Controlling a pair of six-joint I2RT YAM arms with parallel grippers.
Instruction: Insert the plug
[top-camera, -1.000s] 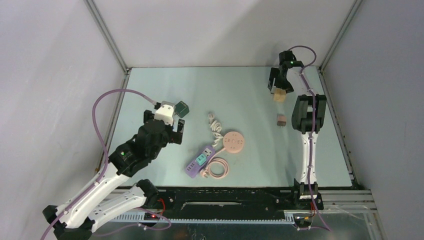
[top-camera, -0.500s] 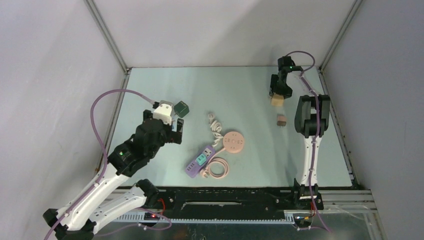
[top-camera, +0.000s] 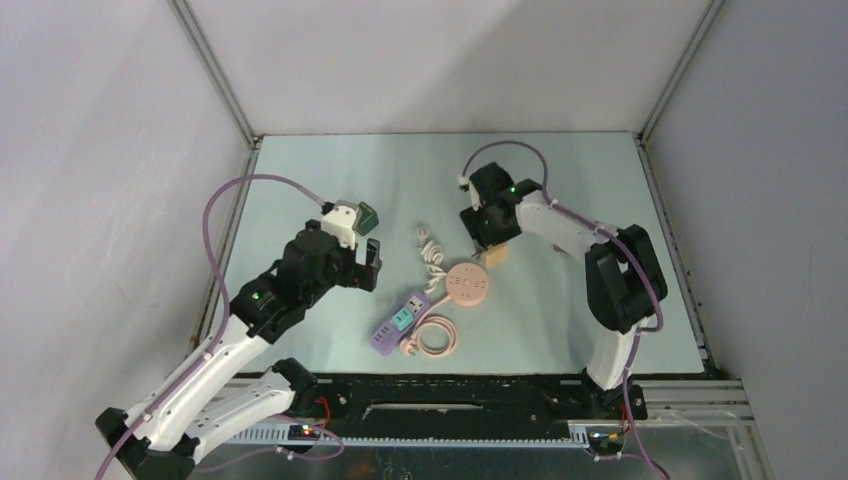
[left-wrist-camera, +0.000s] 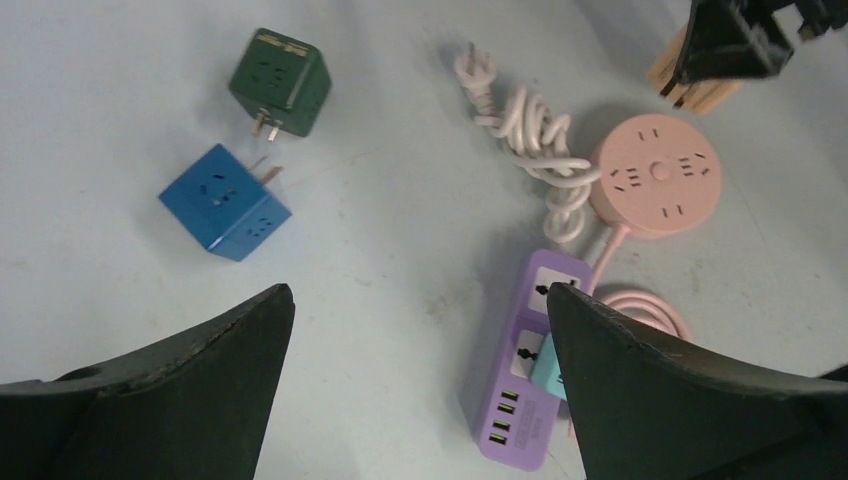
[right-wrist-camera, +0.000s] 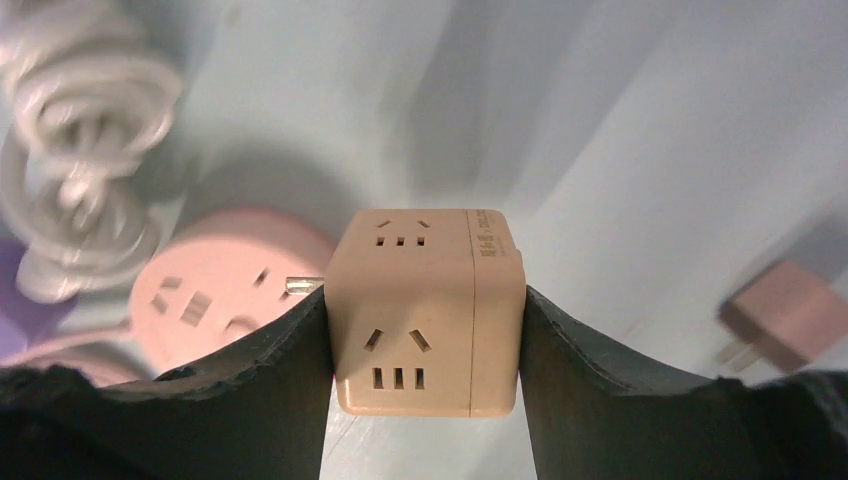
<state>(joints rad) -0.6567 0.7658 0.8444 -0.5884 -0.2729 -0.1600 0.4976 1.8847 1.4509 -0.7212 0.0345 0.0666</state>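
My right gripper (right-wrist-camera: 425, 335) is shut on a beige cube plug (right-wrist-camera: 425, 310), which fills the space between the fingers; a metal prong (right-wrist-camera: 305, 285) sticks out of its left side. It hangs just over the far right rim of the round pink socket (right-wrist-camera: 215, 285). From above, the right gripper (top-camera: 492, 250) with the beige cube (top-camera: 497, 258) sits right behind the pink socket (top-camera: 468, 285). My left gripper (left-wrist-camera: 420, 300) is open and empty above the table, left of the purple power strip (left-wrist-camera: 530, 385).
A teal plug (left-wrist-camera: 548, 365) sits in the purple strip (top-camera: 398, 322). A coiled white cable (left-wrist-camera: 525, 130) runs from the purple strip. A green cube (left-wrist-camera: 281, 80) and a blue cube (left-wrist-camera: 225, 203) lie at left. A small pink plug (right-wrist-camera: 785, 315) lies at right.
My right arm has swung from the far right corner toward the middle, carrying the beige cube to the pink socket. The left arm has shifted slightly right.
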